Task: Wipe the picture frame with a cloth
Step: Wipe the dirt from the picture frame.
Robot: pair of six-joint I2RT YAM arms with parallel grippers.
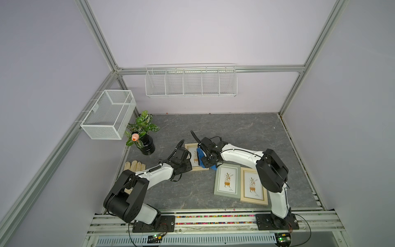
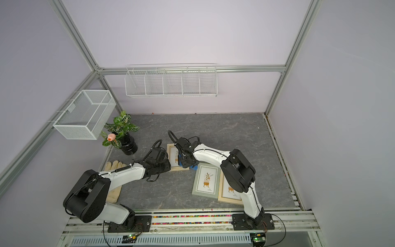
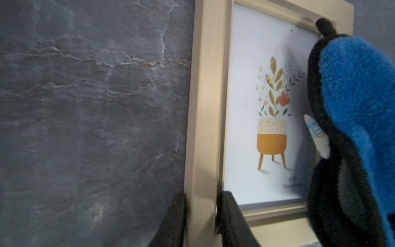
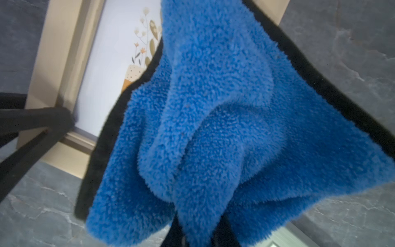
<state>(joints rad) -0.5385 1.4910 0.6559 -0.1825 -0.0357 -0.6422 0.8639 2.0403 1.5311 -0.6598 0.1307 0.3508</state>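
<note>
Left fingers (image 3: 232, 218) are clamping one long side rail of the picture frame (image 3: 205, 107), with one finger on the outer edge and the other on the glass side. Right fingers (image 4: 224, 233) are pinching the cloth (image 4: 213, 107) shut at a bunched fold, and the blue plush is spreading out beyond them. The cloth is resting against the glass on the side of the picture frame opposite the left fingers, and it is covering that rail. The picture frame is lying face up on the desk (image 1: 235, 132). A grey-green frame (image 1: 227, 181) and a second beige frame (image 1: 253, 186) are lying side by side near the picture frame. A beige glove (image 1: 134, 165) is lying well apart from the picture frame, beyond the left arm.
</note>
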